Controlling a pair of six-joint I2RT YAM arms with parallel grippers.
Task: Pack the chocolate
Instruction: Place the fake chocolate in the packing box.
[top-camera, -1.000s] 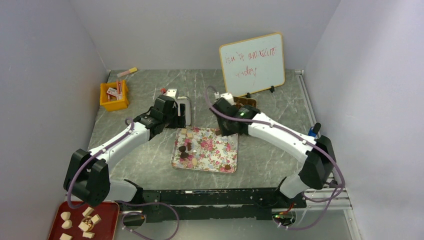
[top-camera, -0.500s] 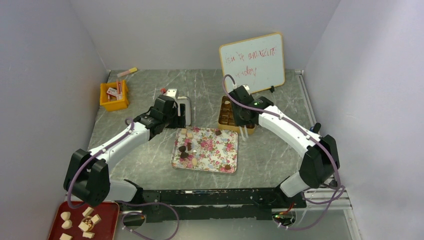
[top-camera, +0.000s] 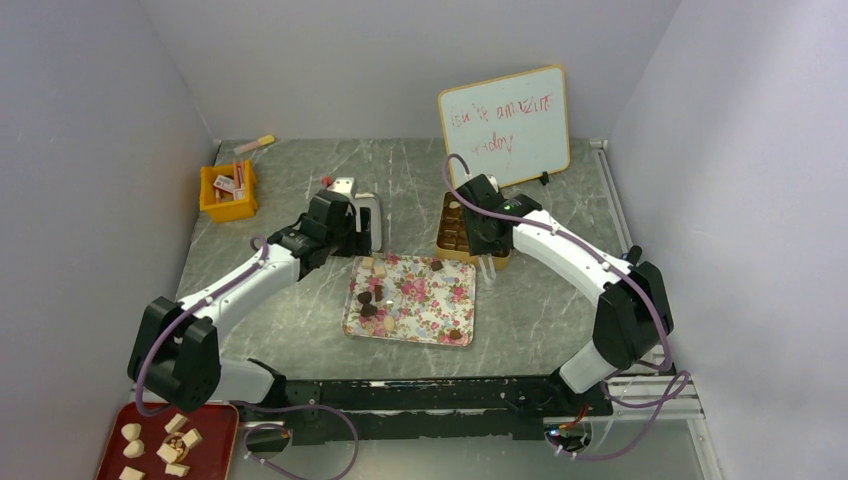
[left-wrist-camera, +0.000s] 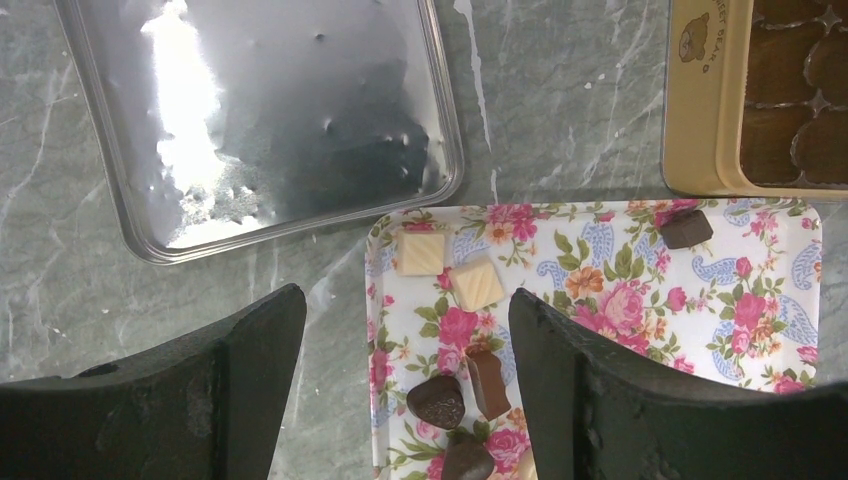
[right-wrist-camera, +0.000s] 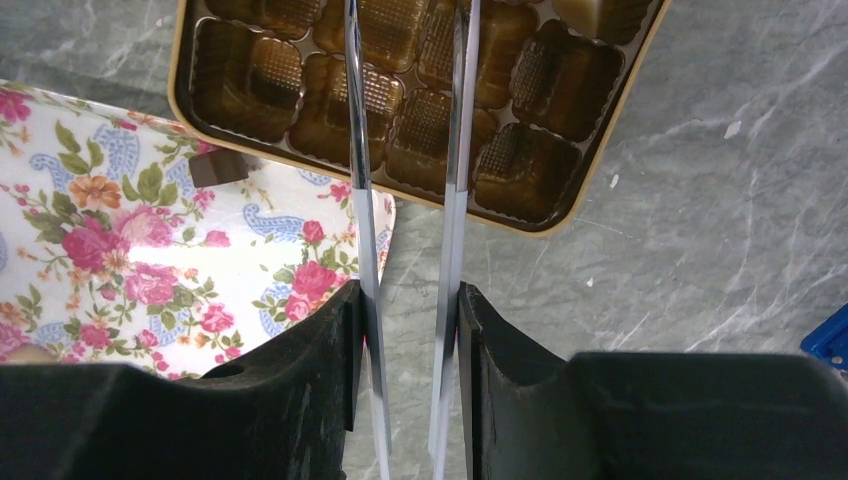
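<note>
Several pieces of chocolate (top-camera: 368, 298) lie on the floral tray (top-camera: 432, 306): two cream squares (left-wrist-camera: 421, 252), dark ones (left-wrist-camera: 437, 400) and one dark piece (left-wrist-camera: 686, 228) at its far edge. My left gripper (left-wrist-camera: 405, 310) hangs open over the tray's left rim with nothing between its fingers. My right gripper (right-wrist-camera: 410, 295) is shut on metal tongs (right-wrist-camera: 455, 150). The tongs' blades reach out over the gold box (right-wrist-camera: 560, 222) of brown moulded cells, and nothing shows between them. A cream piece (right-wrist-camera: 590, 12) sits in a far cell.
A silver lid (left-wrist-camera: 270, 110) lies beside the tray's far left corner. A whiteboard (top-camera: 505, 125) stands behind the gold box (top-camera: 455, 230). A yellow bin (top-camera: 229, 190) with packets is at the back left. A red tray (top-camera: 170, 440) with cream pieces sits at the near left.
My right arm has swung from the tray's far edge back and to the right, over the gold box, with the tongs in it. The left arm has not moved.
</note>
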